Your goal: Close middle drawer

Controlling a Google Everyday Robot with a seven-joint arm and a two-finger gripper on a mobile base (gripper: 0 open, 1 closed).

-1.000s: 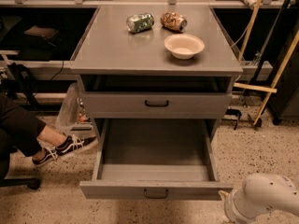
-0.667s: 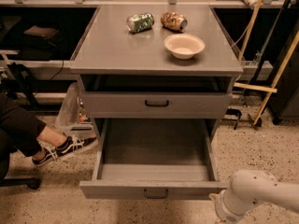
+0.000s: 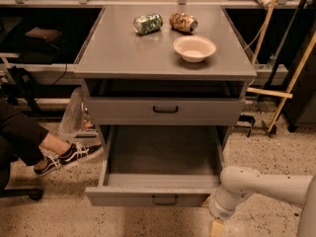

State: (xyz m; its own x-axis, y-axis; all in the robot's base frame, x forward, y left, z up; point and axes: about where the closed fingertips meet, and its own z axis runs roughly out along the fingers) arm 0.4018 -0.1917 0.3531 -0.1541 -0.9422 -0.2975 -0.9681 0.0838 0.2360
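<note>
The middle drawer (image 3: pixel 163 157) is a wide grey metal tray pulled far out of the grey cabinet (image 3: pixel 123 58), and nothing lies in it. Its front panel (image 3: pixel 123 197) faces me low in the camera view, with a small dark loop handle (image 3: pixel 164 200) at its centre. The drawer above (image 3: pixel 165 110), with its own dark handle, is pulled partly open. My white arm (image 3: pixel 256 184) comes in from the lower right. My gripper (image 3: pixel 217 227) hangs at the bottom edge, just right of the front panel's right end, partly cut off.
On the cabinet top lie a green can (image 3: pixel 148 23), a brown crumpled can (image 3: pixel 183 22) and a cream bowl (image 3: pixel 194 48). A seated person's leg and sneaker (image 3: pixel 69 156) are on the floor at left. Wooden poles (image 3: pixel 291 80) lean at right.
My arm has moved left and further into view, bringing the gripper close to the right end of the open drawer's front panel. The drawer has moved in slightly.
</note>
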